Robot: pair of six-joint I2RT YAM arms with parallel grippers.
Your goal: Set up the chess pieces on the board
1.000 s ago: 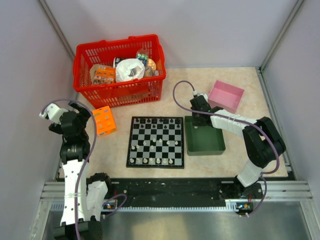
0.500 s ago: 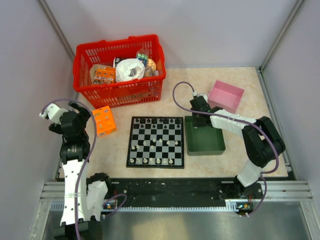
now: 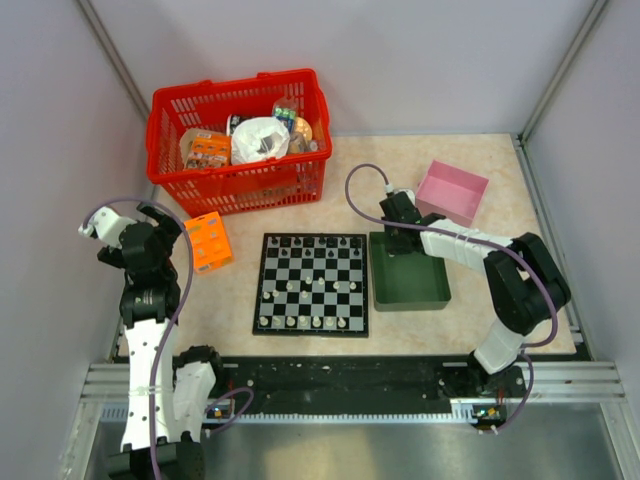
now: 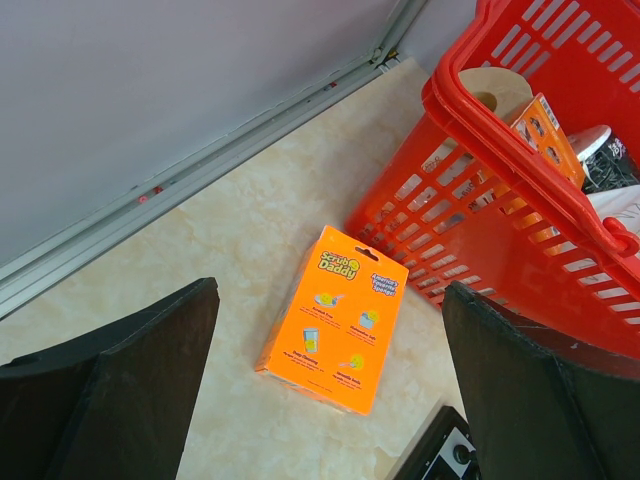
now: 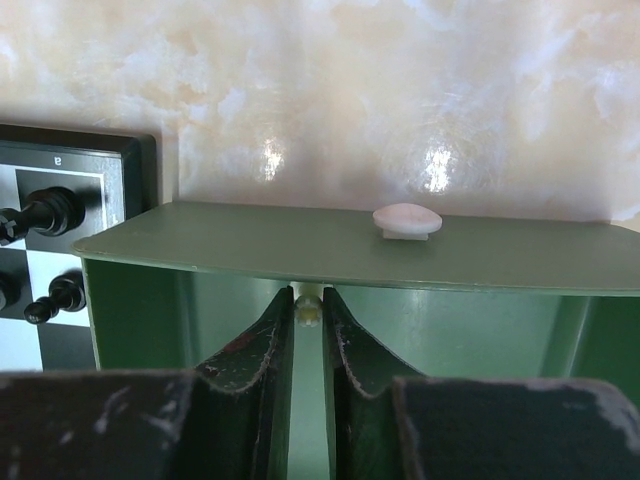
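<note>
Evidently a pick is under way inside the green tray (image 5: 200,245), which is set just beside the right edge of the board (image 3: 312,331) so that loose pieces are within short reach of their squares. The right gripper (image 5: 308,300) is lowered into the tray, and its fingers are drawn narrow around a small pale chess piece (image 5: 308,314) — the piece is pinched right at the tips, close to the tray's far wall. A hold at the very tips is judged to be deliberate: so tiny a figure can then be set on one square without its neighbours being knocked.

A pale knob (image 5: 407,220) is seen on the outside of the tray's far wall, apart from the fingers. On the board, black pieces (image 5: 45,212) are stood near the edge nearest the tray, and in the overhead view more pale and dark figures are spread over the squares, too small for their kinds to be told. The set-up is judged to be only partly done.

The left gripper (image 4: 328,295) is held at the left side of the table with its fingers spread wide and nothing between them — parked out of the way, it seems, above an orange box (image 4: 335,318) that lies flat beside the red basket (image 4: 520,230).

A straight lift clear of the tray wall is judged to be needed before the board is approached; with so slight a grip, a slip is the risk.
</note>
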